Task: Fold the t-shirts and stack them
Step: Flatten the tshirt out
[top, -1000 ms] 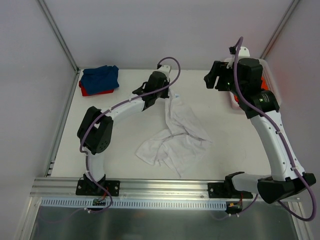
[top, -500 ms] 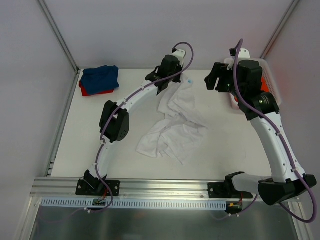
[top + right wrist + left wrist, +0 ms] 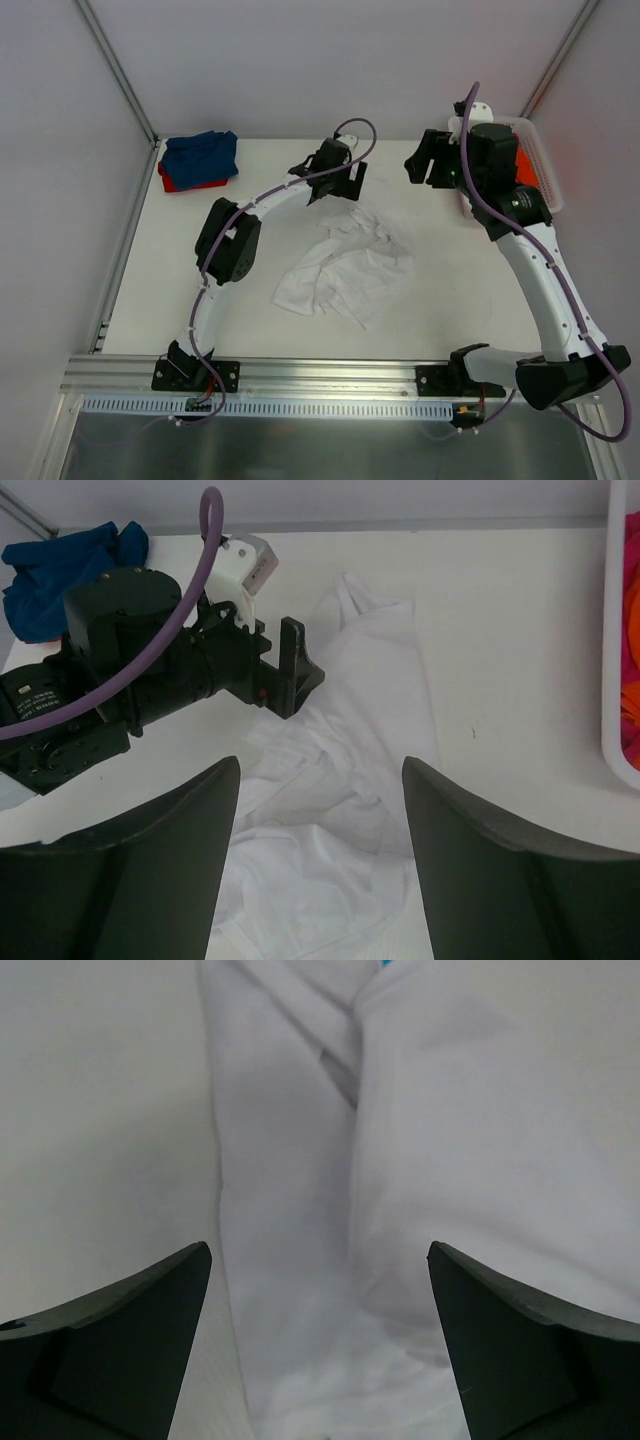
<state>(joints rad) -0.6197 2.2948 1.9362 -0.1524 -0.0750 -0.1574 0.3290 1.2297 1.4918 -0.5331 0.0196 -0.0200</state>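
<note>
the white t-shirt (image 3: 350, 265) lies crumpled in a loose heap near the middle of the table (image 3: 150, 290), neither flat nor folded, with creases running through it. the left gripper (image 3: 348, 183) hangs over the far end of this heap. in the left wrist view its fingers (image 3: 130, 1350) stand wide apart with nothing pinched between them, and only white cloth shows below, a long fold running up the middle of it. the right wrist view shows the same left gripper (image 3: 290, 675) from the side, above the cloth, with a narrow part of the white t-shirt (image 3: 340, 810) reaching past it toward the back of the table. the right gripper (image 3: 425, 160) is held up in the air at the far right, well apart from the heap, facing toward the left arm. its fingers (image 3: 130, 870) are also spread wide and hold nothing. in the far left corner sits a small pile, a blue t-shirt (image 3: 200, 153) on top of a red t-shirt (image 3: 185, 183) whose edge shows at the near side. at the far right edge stands a white basket (image 3: 545, 160), partly hidden behind the right arm, and bright orange cloth (image 3: 632, 695) shows inside it. whether that cloth is folded cannot be told.
</note>
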